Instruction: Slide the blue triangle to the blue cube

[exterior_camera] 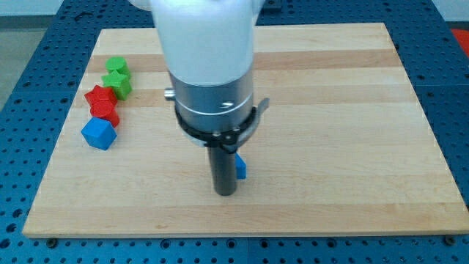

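Observation:
The blue cube [99, 134] sits near the board's left edge, just below the red blocks. The blue triangle [240, 168] is mostly hidden behind my rod; only a small blue part shows at the rod's right side, a little below the board's middle. My tip [224, 193] rests on the board right next to the triangle, at its left and slightly lower. The arm's white and grey body covers the top centre of the view.
Two green blocks [117, 75] lie at the upper left, a star shape and another above it. Two red blocks [102, 103] sit between them and the blue cube. The wooden board [352, 147] lies on a blue perforated table.

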